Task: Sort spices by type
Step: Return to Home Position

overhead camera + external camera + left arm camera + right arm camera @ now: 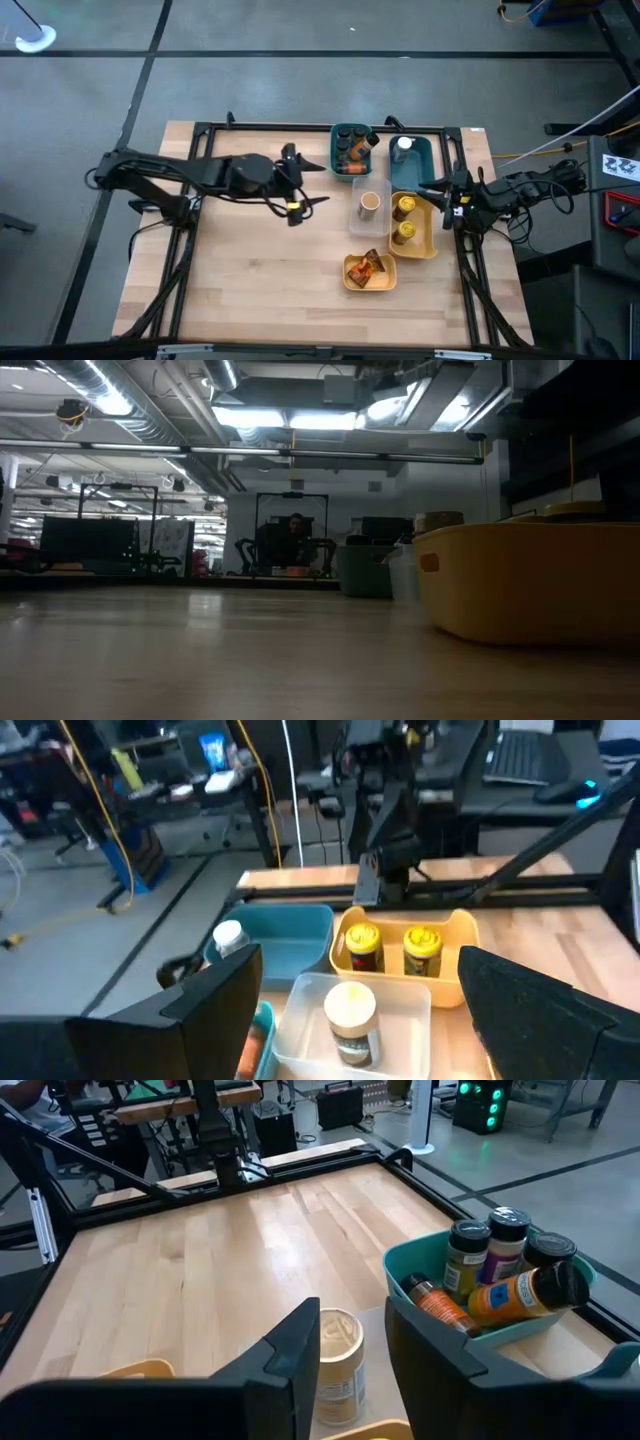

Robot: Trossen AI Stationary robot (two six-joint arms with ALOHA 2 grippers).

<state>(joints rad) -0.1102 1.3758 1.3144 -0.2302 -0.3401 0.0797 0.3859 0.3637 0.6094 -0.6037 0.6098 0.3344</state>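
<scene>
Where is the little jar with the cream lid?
In the high view, the cream-lidded jar stands alone in the clear plastic bin, right of centre on the wooden table, right beside the big yellow bin.

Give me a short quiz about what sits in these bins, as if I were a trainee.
1. True or false: the clear bin holds a single jar.
2. How many yellow-lidded jars stand in the big yellow bin? A) one B) two C) four
3. Fill in: the orange packets lie in a small bin coloured ____.
Key: 1 true; 2 B; 3 yellow.
</scene>
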